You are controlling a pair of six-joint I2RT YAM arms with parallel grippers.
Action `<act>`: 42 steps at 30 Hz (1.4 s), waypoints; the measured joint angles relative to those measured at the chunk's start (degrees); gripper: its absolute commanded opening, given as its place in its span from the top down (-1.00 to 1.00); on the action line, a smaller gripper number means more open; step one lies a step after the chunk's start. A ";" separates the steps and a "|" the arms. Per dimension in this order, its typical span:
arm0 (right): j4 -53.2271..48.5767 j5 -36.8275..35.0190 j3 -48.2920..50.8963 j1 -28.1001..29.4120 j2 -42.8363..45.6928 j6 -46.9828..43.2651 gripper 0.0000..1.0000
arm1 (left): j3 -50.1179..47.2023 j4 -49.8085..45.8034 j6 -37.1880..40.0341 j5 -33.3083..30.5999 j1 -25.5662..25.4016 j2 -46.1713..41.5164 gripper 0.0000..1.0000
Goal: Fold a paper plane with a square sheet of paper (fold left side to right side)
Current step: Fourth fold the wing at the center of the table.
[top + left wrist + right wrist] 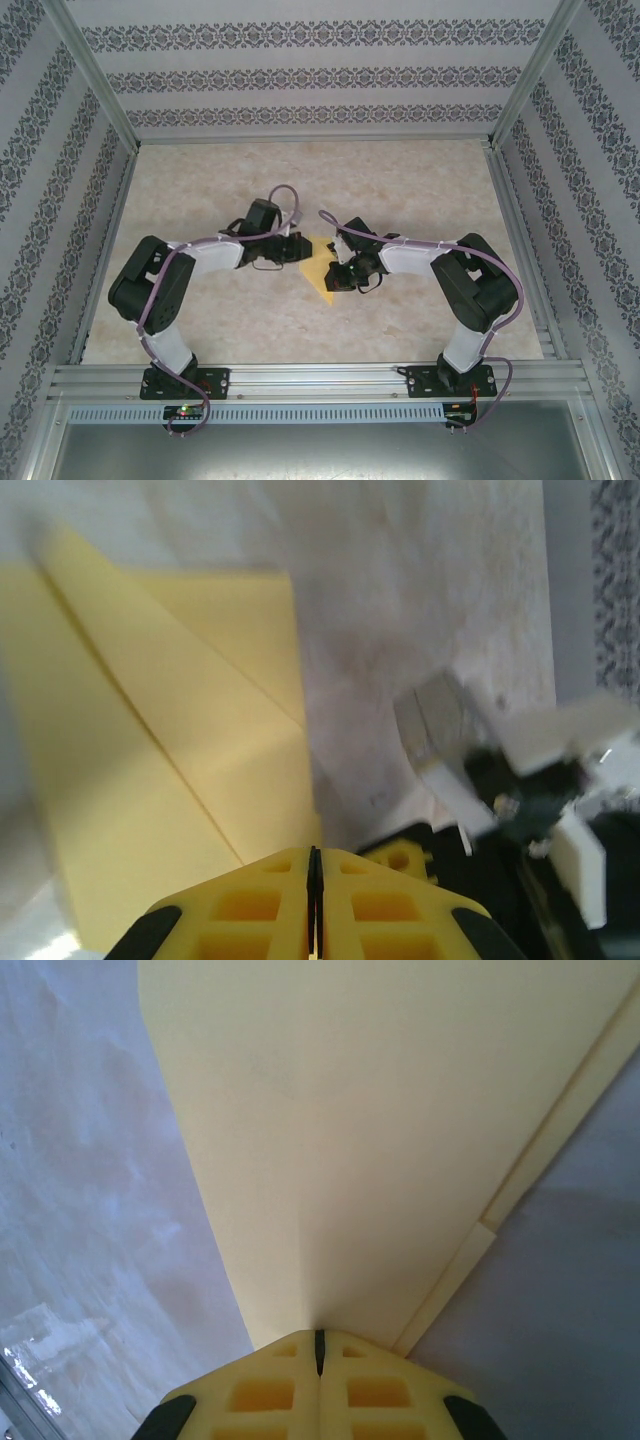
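Yellow sheet of paper (319,272), already creased into diagonal flaps, lies on the desk (400,180) between both arms. Right pincer (320,1345) is fully closed, the sheet's edge nipped in its tips; left pincer (313,865) is slightly open, at the paper's rim, grip unclear. Best to carry the left edge over low, align corners, then press the crease

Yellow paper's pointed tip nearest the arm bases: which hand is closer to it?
Right. The right hand pinches the yellow paper close beside that tip; the left hand sits at its far upper-left edge.
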State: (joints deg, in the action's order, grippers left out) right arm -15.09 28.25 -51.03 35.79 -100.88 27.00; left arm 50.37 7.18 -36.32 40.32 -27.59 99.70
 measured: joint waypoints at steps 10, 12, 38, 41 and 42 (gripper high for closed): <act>-0.44 -0.39 -0.24 0.11 0.00 -0.02 1.00 | -1.18 3.37 -4.33 -0.66 -4.96 3.85 0.76; -0.44 -0.48 -0.24 0.24 0.00 -0.02 1.00 | -1.18 3.87 -4.76 -1.16 -4.96 4.90 0.75; -1.22 -1.03 -0.63 0.37 -0.04 -0.26 1.00 | 10.78 -12.09 -0.68 -5.75 -5.29 11.28 0.77; -1.22 -1.03 -0.63 0.37 -0.04 -0.26 1.00 | 14.14 -14.86 0.61 -6.80 -4.70 12.87 0.77; -1.25 -1.03 -0.63 0.37 -0.04 -0.28 1.00 | 15.50 -15.61 1.05 -7.02 -4.28 13.62 0.77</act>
State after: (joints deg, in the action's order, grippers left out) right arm -16.34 27.22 -51.66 36.16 -100.92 26.72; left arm 65.87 -8.43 -35.27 33.30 -31.88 113.32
